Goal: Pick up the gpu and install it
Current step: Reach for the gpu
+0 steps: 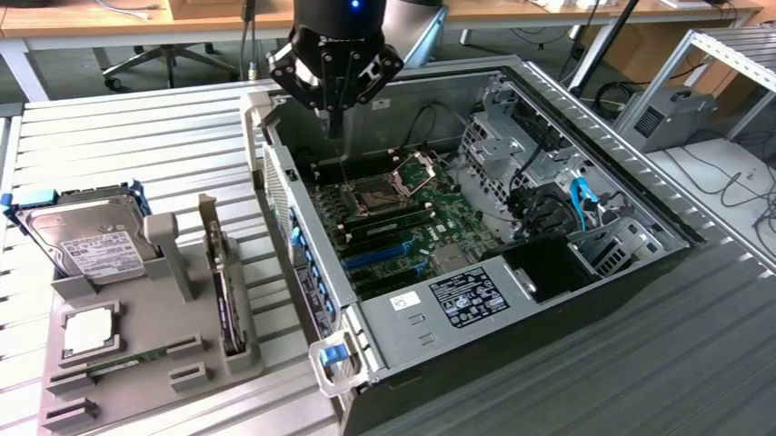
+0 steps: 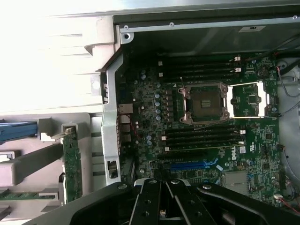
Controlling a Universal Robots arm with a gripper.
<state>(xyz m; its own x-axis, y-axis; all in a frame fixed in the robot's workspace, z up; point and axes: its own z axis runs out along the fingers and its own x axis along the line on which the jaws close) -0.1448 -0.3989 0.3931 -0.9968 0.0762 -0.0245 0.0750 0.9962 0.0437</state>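
gpu (image 1: 223, 291) — thin stiff card, likely light, fragile; on edge in rack (image 1: 134, 363), the exterior view's left; hold board edges. gripper (image 1: 333, 116) — pressed together, empty, above case (image 1: 376, 341)

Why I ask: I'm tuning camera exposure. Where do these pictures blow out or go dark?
Wrist view: the table outside the computer case is washed out to white, while the motherboard inside sits dim but readable. Exterior view: even light, no glare on the gpu or its holder.
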